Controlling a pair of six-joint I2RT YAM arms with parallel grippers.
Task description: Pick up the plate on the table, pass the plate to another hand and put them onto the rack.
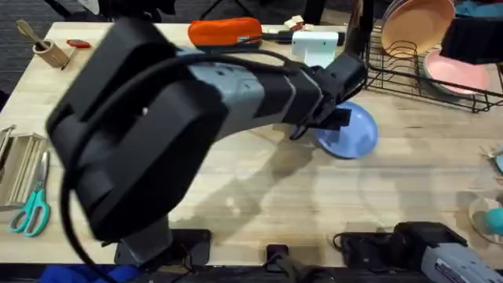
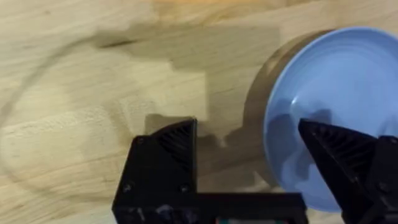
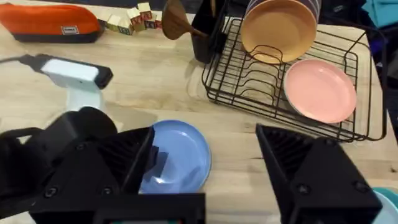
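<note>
the light-blue plate [image 1: 348, 132] lies on the table [image 1: 259, 196] short of the rack [image 1: 424, 75], with the left gripper [image 2: 249, 155] spread wide astride its rim, the right gripper [image 3: 205, 162] open, so lift, handover and racking remain.

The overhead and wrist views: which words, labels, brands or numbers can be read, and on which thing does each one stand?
No text can be read.
Orange pouch: a small grey label, too blurred to read.
Wooden blocks: marks on the faces, too small to read.
Blue plate, pink plate, peach plate, rack: no markings.
</note>
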